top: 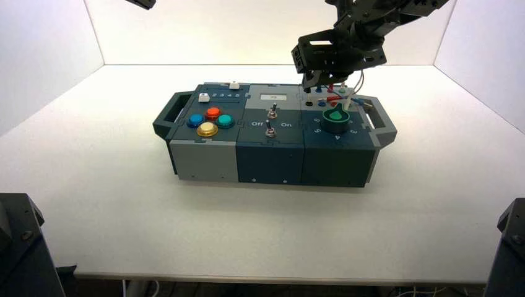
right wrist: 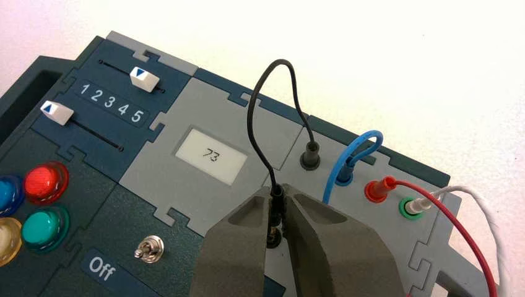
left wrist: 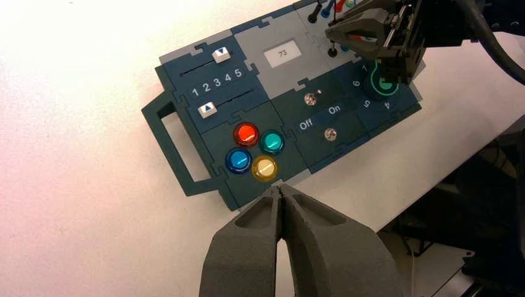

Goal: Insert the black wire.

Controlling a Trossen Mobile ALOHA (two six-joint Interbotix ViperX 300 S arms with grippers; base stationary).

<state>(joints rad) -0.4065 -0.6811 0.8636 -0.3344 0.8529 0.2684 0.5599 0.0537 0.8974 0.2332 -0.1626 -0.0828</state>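
The thin black wire's [right wrist: 263, 117] free plug is being clamped by the right gripper [right wrist: 277, 218] over the box's [right wrist: 155, 179] sockets. The left gripper [left wrist: 283, 213], fingers together, is being held off the box's front.

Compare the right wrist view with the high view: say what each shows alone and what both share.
Only the right wrist view shows the black wire looping from its far socket to the plug that the right gripper clamps, and the display reading 73.

Only the high view shows the green knob and the left arm lifted off at the upper left.

Both show the box, the sliders, the coloured buttons and the red wire.
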